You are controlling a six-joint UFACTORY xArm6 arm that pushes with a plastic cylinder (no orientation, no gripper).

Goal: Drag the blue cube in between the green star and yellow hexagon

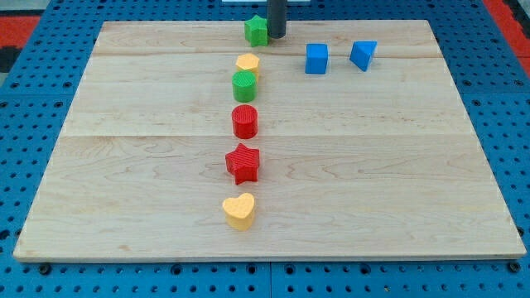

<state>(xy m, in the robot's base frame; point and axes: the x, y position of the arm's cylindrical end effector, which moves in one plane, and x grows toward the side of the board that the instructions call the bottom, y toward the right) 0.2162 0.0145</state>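
The blue cube [316, 59] sits on the wooden board near the view's top, right of centre. The green star [257, 31] lies at the top edge of the board. The yellow hexagon [247, 64] lies just below it and slightly to the left. My tip [276, 36] is at the green star's right side, touching it or nearly so. It is up and to the left of the blue cube, about a block's width away from it.
A blue triangular block [363, 55] lies right of the blue cube. Below the yellow hexagon a column runs down the board: green cylinder [244, 85], red cylinder [244, 121], red star [243, 162], yellow heart [239, 211].
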